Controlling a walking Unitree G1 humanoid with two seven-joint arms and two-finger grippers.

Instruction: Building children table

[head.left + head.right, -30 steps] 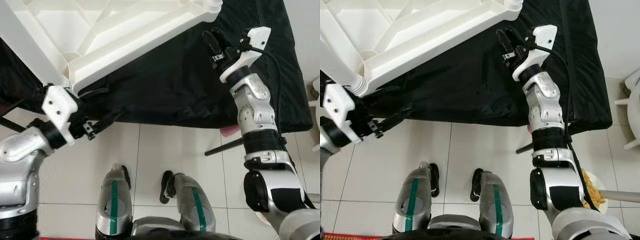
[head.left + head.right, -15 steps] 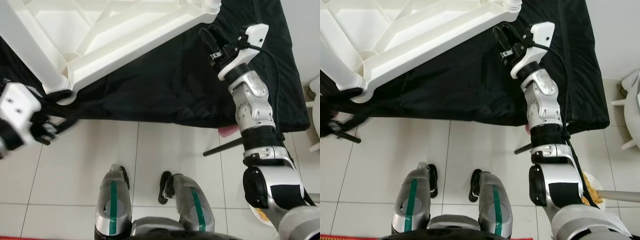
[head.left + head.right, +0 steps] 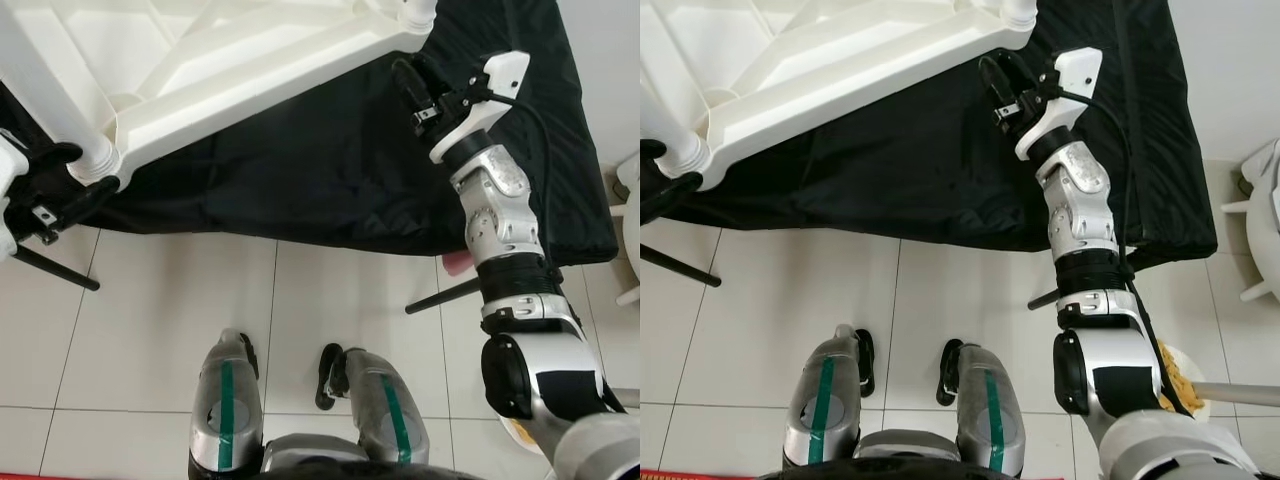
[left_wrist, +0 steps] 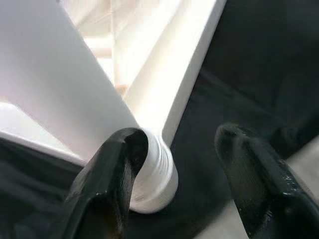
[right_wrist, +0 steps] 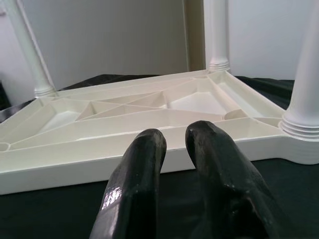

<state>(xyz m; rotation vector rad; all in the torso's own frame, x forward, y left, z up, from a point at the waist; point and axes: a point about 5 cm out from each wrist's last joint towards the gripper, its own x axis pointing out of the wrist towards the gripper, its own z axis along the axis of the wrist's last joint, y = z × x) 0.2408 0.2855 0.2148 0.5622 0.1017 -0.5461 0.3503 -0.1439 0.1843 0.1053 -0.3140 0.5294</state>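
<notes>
A white plastic children's table [image 3: 260, 85] lies upside down on a black cloth-covered surface [image 3: 330, 170], its legs screwed in and pointing up. My left gripper [image 3: 60, 185] is at the near left corner, open, its fingers on either side of the threaded base [image 4: 152, 174] of that corner's leg [image 3: 50, 90]; one finger [image 4: 109, 184] touches the base. My right gripper [image 3: 410, 82] hovers over the cloth just in front of the table's near right corner, slightly open with nothing between its fingers [image 5: 144, 164]. Other upright legs [image 5: 217, 30] stand beyond it.
A thin black leg of the cloth-covered table stands on the tiled floor at the left, another [image 3: 440, 297] at the right beside a pink object [image 3: 457, 265]. A white chair [image 3: 1265, 170] and a bowl of yellow pieces [image 3: 1185, 385] sit at the right. My feet [image 3: 335, 370] stand on the tiles.
My left arm swung out to the left and its gripper now straddles the corner leg's base. The right gripper has edged slightly toward the table's corner.
</notes>
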